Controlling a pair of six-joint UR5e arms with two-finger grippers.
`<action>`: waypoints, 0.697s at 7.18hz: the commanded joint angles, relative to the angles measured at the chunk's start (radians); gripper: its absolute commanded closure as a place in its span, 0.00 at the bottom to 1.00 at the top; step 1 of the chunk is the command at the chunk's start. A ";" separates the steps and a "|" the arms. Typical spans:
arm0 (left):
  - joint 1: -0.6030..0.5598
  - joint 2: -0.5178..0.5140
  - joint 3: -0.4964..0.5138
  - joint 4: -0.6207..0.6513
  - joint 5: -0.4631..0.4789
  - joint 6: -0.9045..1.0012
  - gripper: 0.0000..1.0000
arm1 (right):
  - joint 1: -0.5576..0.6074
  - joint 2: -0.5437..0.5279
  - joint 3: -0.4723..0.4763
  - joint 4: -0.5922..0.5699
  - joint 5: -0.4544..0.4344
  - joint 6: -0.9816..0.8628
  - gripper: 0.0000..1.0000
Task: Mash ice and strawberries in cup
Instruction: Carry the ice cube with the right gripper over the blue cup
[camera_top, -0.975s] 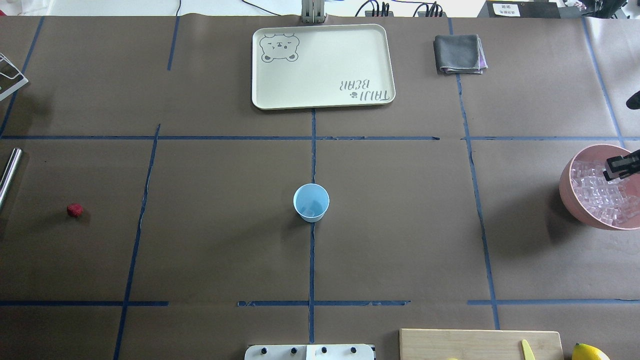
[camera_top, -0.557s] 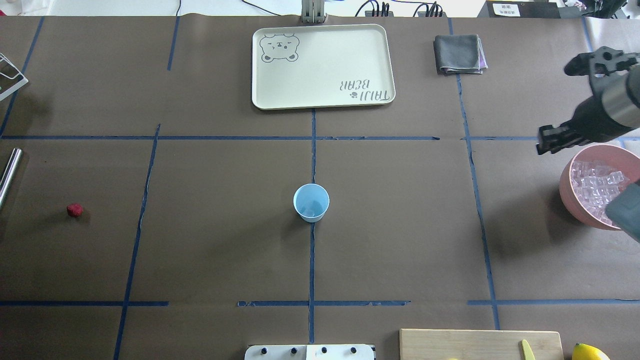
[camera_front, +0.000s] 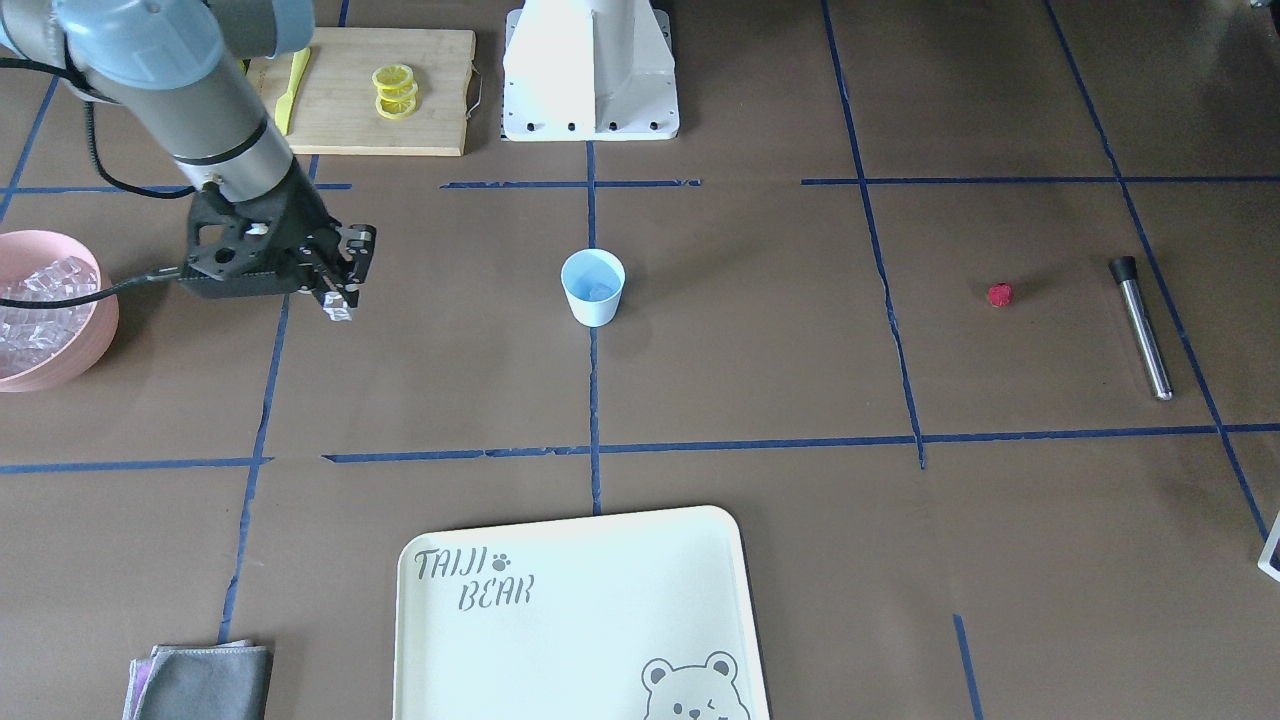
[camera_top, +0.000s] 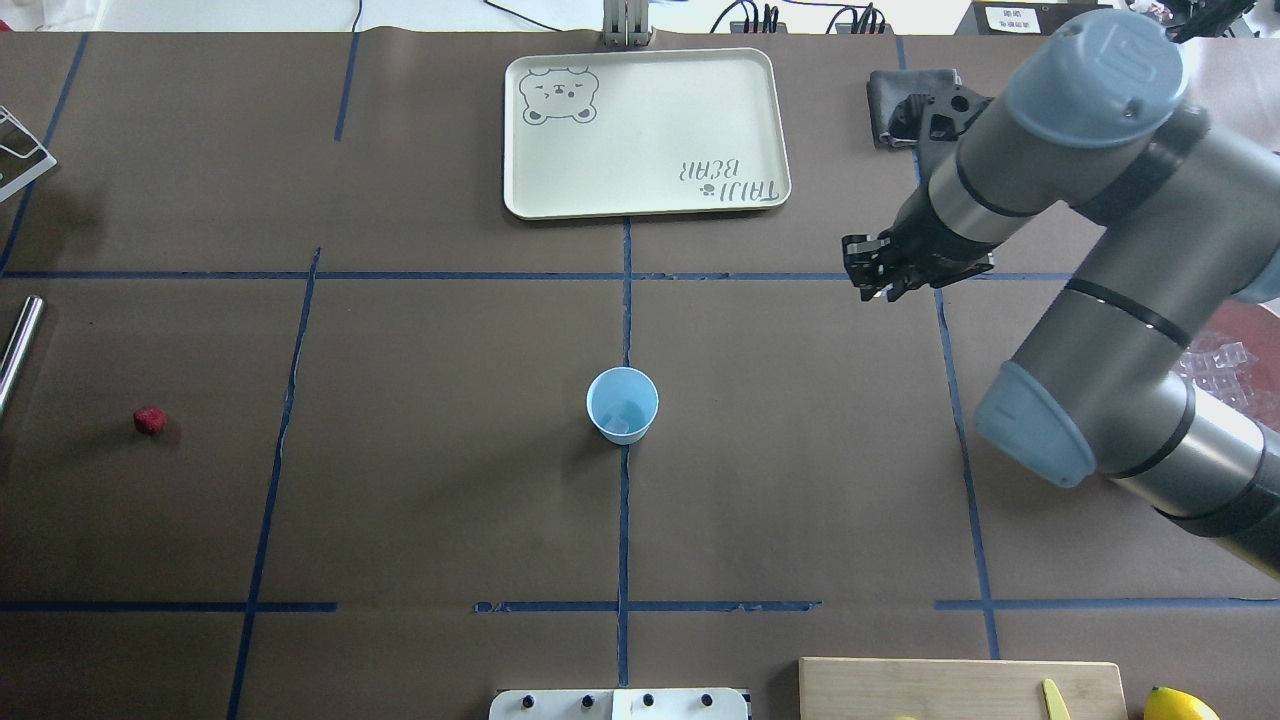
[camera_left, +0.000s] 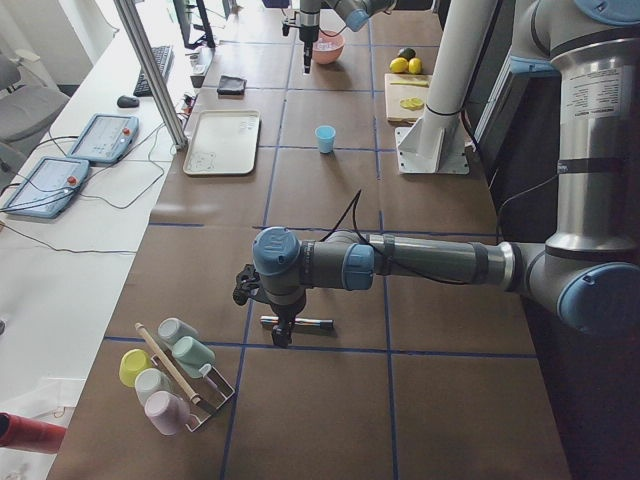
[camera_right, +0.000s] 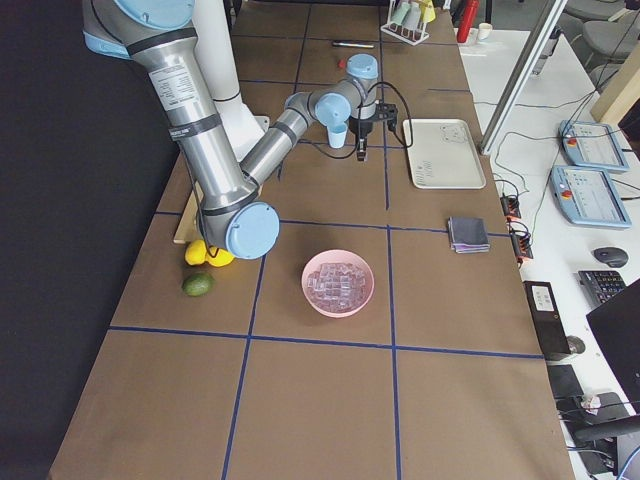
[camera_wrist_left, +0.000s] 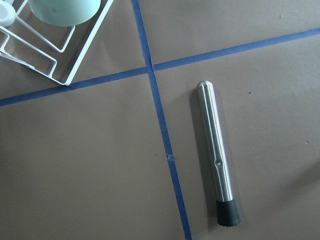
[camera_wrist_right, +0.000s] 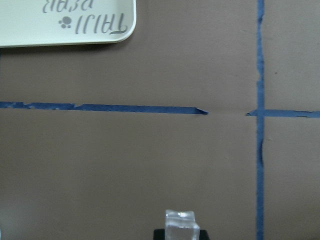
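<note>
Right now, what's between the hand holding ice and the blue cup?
Front-facing view: only bare brown table between right hand and light-blue plastic cup.

A steel muddler rod with a black rubber cap lies flat on the brown paper-covered table, just beside a blue tape line; a white wire rack stands near its bare steel end; a cream bear-printed tray sits well apart on that side; a wooden cutting board with yellow lemon slices lies far off on the capped end's side; a pink bowl stands farthest away.
</note>
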 joint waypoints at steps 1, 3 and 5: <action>0.002 0.011 0.001 0.000 0.000 0.002 0.00 | -0.148 0.160 -0.055 -0.016 -0.120 0.218 0.99; 0.000 0.014 0.001 0.000 0.000 0.000 0.00 | -0.244 0.298 -0.182 -0.016 -0.212 0.328 0.98; 0.000 0.014 0.001 0.000 0.000 0.000 0.00 | -0.290 0.323 -0.226 -0.014 -0.248 0.342 0.98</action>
